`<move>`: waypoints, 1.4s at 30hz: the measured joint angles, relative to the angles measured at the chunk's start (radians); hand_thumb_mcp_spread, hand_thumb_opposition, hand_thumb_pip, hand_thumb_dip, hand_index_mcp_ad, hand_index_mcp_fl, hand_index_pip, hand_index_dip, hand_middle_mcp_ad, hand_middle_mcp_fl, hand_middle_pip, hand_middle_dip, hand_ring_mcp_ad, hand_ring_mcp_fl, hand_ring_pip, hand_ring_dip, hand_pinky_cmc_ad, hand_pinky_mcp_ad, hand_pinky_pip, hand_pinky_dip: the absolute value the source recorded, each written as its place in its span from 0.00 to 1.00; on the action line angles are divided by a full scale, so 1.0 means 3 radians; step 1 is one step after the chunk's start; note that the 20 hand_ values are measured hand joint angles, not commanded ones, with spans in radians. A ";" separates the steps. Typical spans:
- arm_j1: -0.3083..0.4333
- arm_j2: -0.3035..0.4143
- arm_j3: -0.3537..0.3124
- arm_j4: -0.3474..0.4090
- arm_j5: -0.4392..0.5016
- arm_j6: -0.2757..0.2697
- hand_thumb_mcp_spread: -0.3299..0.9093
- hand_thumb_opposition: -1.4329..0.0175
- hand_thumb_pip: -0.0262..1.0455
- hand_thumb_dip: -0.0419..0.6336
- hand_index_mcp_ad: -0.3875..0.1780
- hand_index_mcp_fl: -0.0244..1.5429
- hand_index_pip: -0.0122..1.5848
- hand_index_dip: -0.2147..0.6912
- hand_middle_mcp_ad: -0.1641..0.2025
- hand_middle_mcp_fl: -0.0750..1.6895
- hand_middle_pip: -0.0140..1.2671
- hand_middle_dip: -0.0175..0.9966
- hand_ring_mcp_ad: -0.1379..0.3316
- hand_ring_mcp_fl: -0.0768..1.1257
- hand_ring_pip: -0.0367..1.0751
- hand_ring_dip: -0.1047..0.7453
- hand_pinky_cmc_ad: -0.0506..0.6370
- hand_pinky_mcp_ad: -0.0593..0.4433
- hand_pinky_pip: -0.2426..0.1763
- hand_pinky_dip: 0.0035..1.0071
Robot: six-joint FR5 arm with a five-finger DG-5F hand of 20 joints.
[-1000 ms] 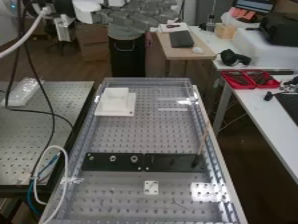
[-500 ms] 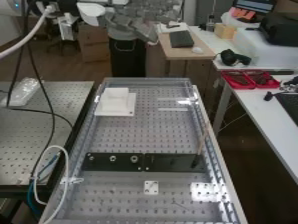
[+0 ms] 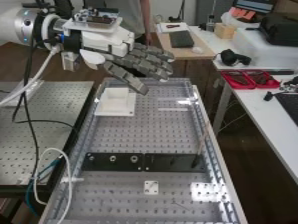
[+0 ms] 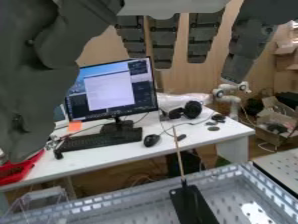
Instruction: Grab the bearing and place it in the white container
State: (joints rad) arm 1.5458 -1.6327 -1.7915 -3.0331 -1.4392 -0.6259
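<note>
3 small rings (image 3: pixel 134 159) on plate (image 3: pixel 104 165), lower than hand (image 3: pixel 142 63), well apart

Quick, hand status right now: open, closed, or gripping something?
Hand: open, its fingers stretched out nearly straight and apart from the thumb, holding nothing.

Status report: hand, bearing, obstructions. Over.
Hand open, empty, raised. Bearings on black plate. Upright rod on adjoining plate, possible snag.
</note>
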 joint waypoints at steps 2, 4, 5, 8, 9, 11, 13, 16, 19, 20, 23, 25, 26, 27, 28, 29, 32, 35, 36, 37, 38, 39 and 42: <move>-0.0013 -0.0031 -0.0042 0.0016 0.0025 0.0010 0.48 0.48 0.47 0.16 0.70 0.03 0.07 0.32 0.68 0.10 0.12 0.20 0.65 0.06 0.12 0.28 0.70 0.80 0.32 0.41; -0.0023 -0.0059 -0.0088 0.0051 0.0048 0.0016 0.48 0.48 0.48 0.20 0.68 0.04 0.07 0.31 0.68 0.12 0.12 0.22 0.65 0.06 0.12 0.28 0.70 0.81 0.32 0.41; -0.0032 -0.0082 -0.0122 0.0083 0.0063 0.0020 0.48 0.48 0.48 0.22 0.67 0.06 0.07 0.31 0.68 0.13 0.12 0.24 0.65 0.06 0.12 0.28 0.70 0.81 0.32 0.41; -0.0055 -0.0135 -0.0192 0.0162 0.0081 0.0040 0.50 0.47 0.55 0.27 0.64 0.08 0.07 0.31 0.68 0.17 0.12 0.28 0.65 0.06 0.12 0.28 0.70 0.80 0.32 0.42; -0.0068 -0.0159 -0.0218 0.0196 0.0081 0.0055 0.50 0.47 0.55 0.29 0.63 0.08 0.07 0.31 0.68 0.18 0.12 0.30 0.65 0.06 0.12 0.28 0.70 0.81 0.32 0.42; -0.0087 -0.0199 -0.0249 0.0234 0.0080 0.0076 0.51 0.46 0.55 0.30 0.64 0.09 0.08 0.31 0.68 0.20 0.12 0.33 0.65 0.06 0.12 0.28 0.70 0.80 0.32 0.42; -0.0107 -0.0236 -0.0283 0.0292 0.0079 0.0094 0.50 0.45 0.59 0.32 0.63 0.13 0.08 0.31 0.68 0.20 0.12 0.36 0.65 0.06 0.12 0.28 0.70 0.80 0.32 0.42; -0.0145 -0.0283 -0.0364 0.0467 0.0080 0.0120 0.52 0.44 0.63 0.38 0.60 0.15 0.09 0.30 0.68 0.20 0.12 0.42 0.65 0.06 0.12 0.30 0.70 0.80 0.32 0.42; -0.0188 -0.0332 -0.0415 0.0592 0.0081 0.0152 0.52 0.44 0.71 0.43 0.59 0.16 0.21 0.31 0.68 0.20 0.12 0.47 0.65 0.06 0.12 0.31 0.70 0.80 0.32 0.42; -0.0194 -0.0340 -0.0421 0.0608 0.0080 0.0156 0.52 0.43 0.73 0.45 0.59 0.16 0.29 0.31 0.69 0.18 0.12 0.49 0.65 0.06 0.12 0.33 0.70 0.80 0.31 0.42; -0.0227 -0.0398 -0.0427 0.0645 0.0068 0.0167 0.51 0.44 0.76 0.49 0.59 0.17 0.45 0.31 0.69 0.18 0.13 0.50 0.65 0.06 0.14 0.35 0.70 0.80 0.32 0.41; -0.0249 -0.0457 -0.0424 0.0661 0.0056 0.0165 0.52 0.42 0.77 0.51 0.59 0.18 0.52 0.31 0.69 0.16 0.14 0.52 0.66 0.06 0.15 0.36 0.70 0.80 0.29 0.41; -0.0255 -0.0475 -0.0422 0.0669 0.0052 0.0163 0.52 0.42 0.77 0.53 0.59 0.18 0.56 0.30 0.69 0.14 0.15 0.52 0.66 0.06 0.14 0.36 0.70 0.80 0.29 0.41; -0.0267 -0.0517 -0.0417 0.0678 0.0043 0.0158 0.52 0.42 0.77 0.53 0.58 0.19 0.61 0.31 0.68 0.15 0.18 0.52 0.66 0.06 0.14 0.36 0.70 0.80 0.28 0.41; -0.0276 -0.0554 -0.0410 0.0681 0.0033 0.0154 0.52 0.42 0.77 0.53 0.58 0.20 0.64 0.32 0.68 0.15 0.20 0.52 0.66 0.06 0.14 0.39 0.70 0.79 0.28 0.41; -0.0283 -0.0585 -0.0403 0.0681 0.0024 0.0150 0.52 0.42 0.77 0.54 0.57 0.20 0.67 0.32 0.68 0.14 0.20 0.52 0.67 0.06 0.16 0.40 0.70 0.78 0.28 0.41; -0.0299 -0.0678 -0.0383 0.0688 0.0006 0.0119 0.52 0.42 0.77 0.55 0.55 0.18 0.73 0.32 0.68 0.13 0.27 0.53 0.66 0.06 0.16 0.41 0.70 0.77 0.28 0.41; -0.0312 -0.0758 -0.0383 0.0778 -0.0009 0.0086 0.54 0.42 0.77 0.55 0.54 0.14 0.75 0.32 0.68 0.13 0.31 0.54 0.66 0.06 0.17 0.44 0.69 0.77 0.28 0.40; -0.0317 -0.0781 -0.0389 0.0825 -0.0012 0.0086 0.54 0.42 0.77 0.55 0.53 0.14 0.75 0.33 0.69 0.13 0.33 0.54 0.67 0.06 0.17 0.45 0.69 0.77 0.28 0.40; -0.0320 -0.0797 -0.0395 0.0862 -0.0013 0.0085 0.54 0.42 0.77 0.55 0.53 0.12 0.75 0.34 0.69 0.13 0.35 0.53 0.67 0.06 0.17 0.47 0.69 0.77 0.28 0.39; -0.0323 -0.0808 -0.0401 0.0884 -0.0013 0.0086 0.54 0.42 0.77 0.55 0.51 0.10 0.76 0.34 0.68 0.13 0.38 0.54 0.67 0.06 0.18 0.47 0.69 0.76 0.28 0.38; -0.0327 -0.0827 -0.0410 0.0923 -0.0012 0.0090 0.54 0.42 0.77 0.55 0.51 0.08 0.76 0.34 0.68 0.13 0.40 0.54 0.67 0.06 0.19 0.48 0.69 0.76 0.28 0.38; -0.0334 -0.0857 -0.0434 0.1003 0.0003 0.0110 0.56 0.42 0.77 0.55 0.50 0.07 0.77 0.34 0.68 0.14 0.45 0.54 0.65 0.06 0.20 0.49 0.69 0.77 0.28 0.37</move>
State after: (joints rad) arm 1.4455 -1.8898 -1.9217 -2.7322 -1.4383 -0.5929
